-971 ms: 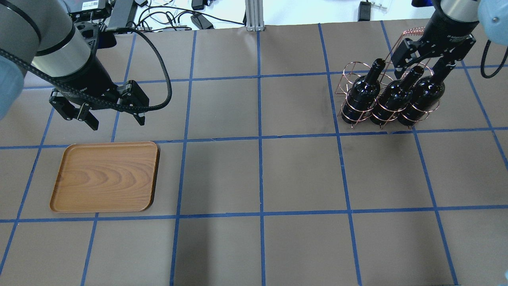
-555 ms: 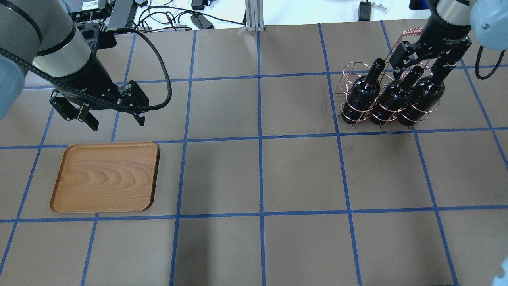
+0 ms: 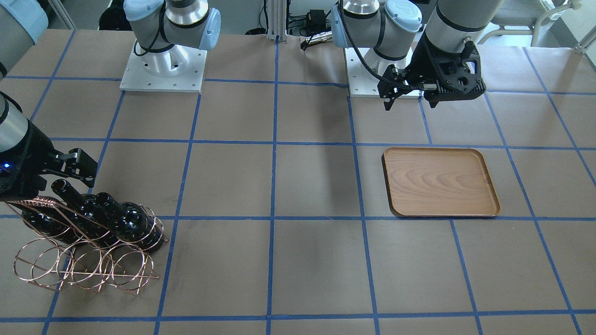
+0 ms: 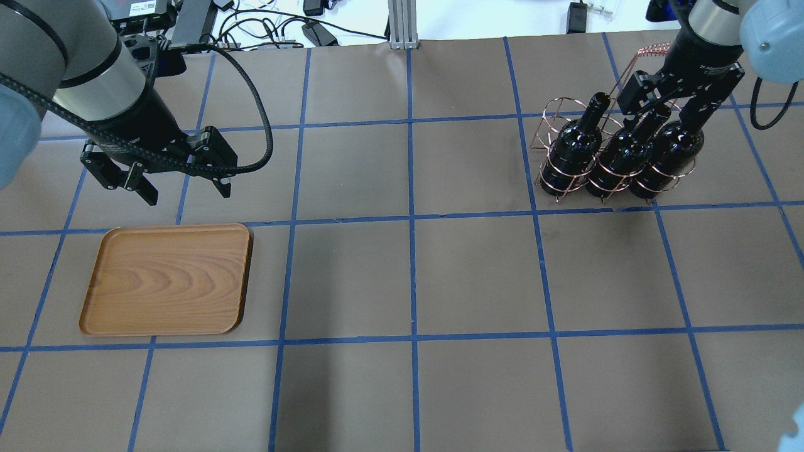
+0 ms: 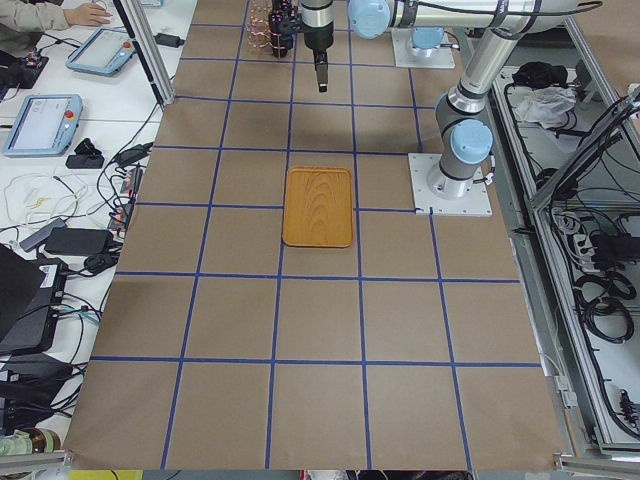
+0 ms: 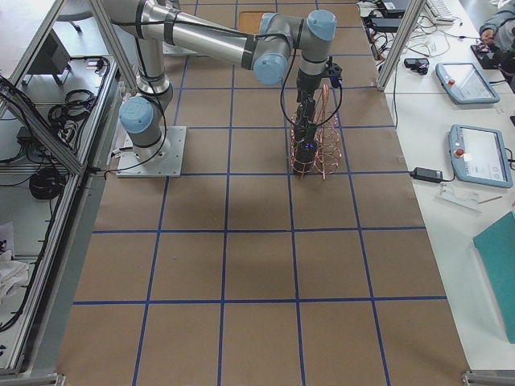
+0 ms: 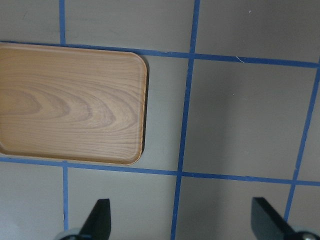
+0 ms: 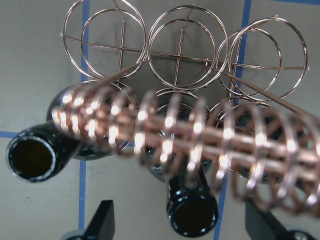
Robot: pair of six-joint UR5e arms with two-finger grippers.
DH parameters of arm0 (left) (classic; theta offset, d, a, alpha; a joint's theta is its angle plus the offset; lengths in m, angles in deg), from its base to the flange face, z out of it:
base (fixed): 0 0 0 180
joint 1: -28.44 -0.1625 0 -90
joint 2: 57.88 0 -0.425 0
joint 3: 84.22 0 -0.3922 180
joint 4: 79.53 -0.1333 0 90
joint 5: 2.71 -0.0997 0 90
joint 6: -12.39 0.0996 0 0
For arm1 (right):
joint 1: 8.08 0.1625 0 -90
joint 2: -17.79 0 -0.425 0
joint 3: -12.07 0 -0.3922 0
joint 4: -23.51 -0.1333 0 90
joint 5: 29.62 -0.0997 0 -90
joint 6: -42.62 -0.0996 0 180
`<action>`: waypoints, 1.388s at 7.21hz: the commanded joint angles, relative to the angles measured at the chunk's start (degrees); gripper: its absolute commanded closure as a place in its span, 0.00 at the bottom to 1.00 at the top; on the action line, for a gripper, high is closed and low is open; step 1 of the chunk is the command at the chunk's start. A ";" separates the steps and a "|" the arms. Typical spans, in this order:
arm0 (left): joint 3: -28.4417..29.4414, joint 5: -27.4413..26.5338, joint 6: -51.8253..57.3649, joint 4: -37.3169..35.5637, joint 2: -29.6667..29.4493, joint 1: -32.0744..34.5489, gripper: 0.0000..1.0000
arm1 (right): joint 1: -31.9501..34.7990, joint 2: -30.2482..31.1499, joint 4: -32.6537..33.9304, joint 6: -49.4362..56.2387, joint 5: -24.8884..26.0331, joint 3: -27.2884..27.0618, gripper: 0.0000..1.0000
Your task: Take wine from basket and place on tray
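Three near-black wine bottles (image 4: pixel 575 144) (image 4: pixel 622 154) (image 4: pixel 669 150) lean in the copper wire basket (image 4: pixel 561 108) at the far right. My right gripper (image 4: pixel 664 108) is open, its fingers on either side of the middle bottle's neck. In the right wrist view the middle bottle's mouth (image 8: pixel 191 215) lies between the fingertips (image 8: pixel 102 222), and the basket's twisted handle (image 8: pixel 200 132) crosses in front. The wooden tray (image 4: pixel 166 279) lies at the left. My left gripper (image 4: pixel 185 191) is open and empty, hovering beyond the tray's far edge. The tray also shows in the left wrist view (image 7: pixel 70 102).
The table is brown paper with a blue tape grid (image 4: pixel 411 216). Cables and a metal post (image 4: pixel 399 25) lie beyond the far edge. The arm bases (image 3: pixel 163 65) stand at the robot's side. Several empty basket rings (image 3: pixel 84 267) face away from the robot.
The right arm's wrist has shifted slightly left and down, with the gripper still open over the bottle necks. The left arm, the tray and the bottles have not moved.
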 commanded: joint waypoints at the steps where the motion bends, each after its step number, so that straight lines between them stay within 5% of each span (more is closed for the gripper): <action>1: -0.06 -0.26 0.03 0.07 0.02 -0.07 0.00 | 0.00 -0.48 0.42 0.04 0.06 -0.06 0.08; 10: -0.06 -0.17 0.03 0.07 -0.15 -0.07 0.00 | 0.00 -0.48 0.51 -0.05 0.15 -0.06 0.11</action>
